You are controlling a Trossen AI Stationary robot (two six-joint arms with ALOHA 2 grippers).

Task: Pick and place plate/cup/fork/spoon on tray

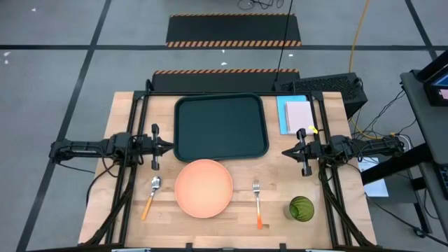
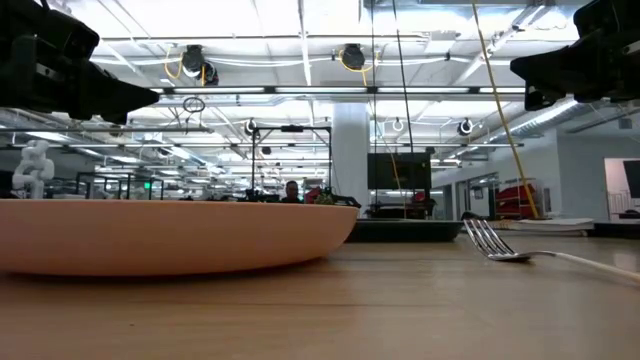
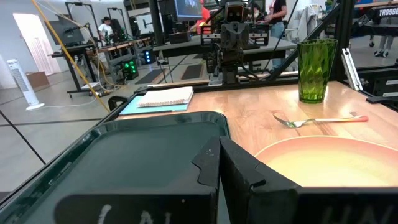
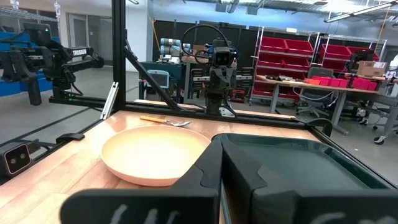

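1. Wooden tabletop [image 1: 133, 119] under a bright, open workshop: both arms hang level above it, facing each other across the middle, and nothing from the task is on the tray yet.
2. Left gripper [image 1: 168, 146] has its fingers pressed together and carries nothing; it sits just off the tray's left edge. Right gripper [image 1: 287, 151] is likewise closed and empty, just off the tray's right edge.
3. Between and slightly ahead of them lies the tray [image 1: 220, 127], dark, bare, long side running across the table.
4. On the near side of both grippers sits the plate [image 1: 204, 187], centred, its far rim close to the tray's near edge; I judge the left arm clearly nearer to it.
5. Spoon [image 1: 152, 196] lies left of the plate, bowl toward the tray, handle angled toward the near edge; it is nearest the left gripper.
6. Fork [image 1: 257, 204] lies right of the plate, tines toward the tray, long axis running near to far; the cup [image 1: 302, 208] stands upright to its right. Both favour the right arm.
7. Past the tray's right side rests a pink-and-blue notepad [image 1: 295, 114], clear of the work.
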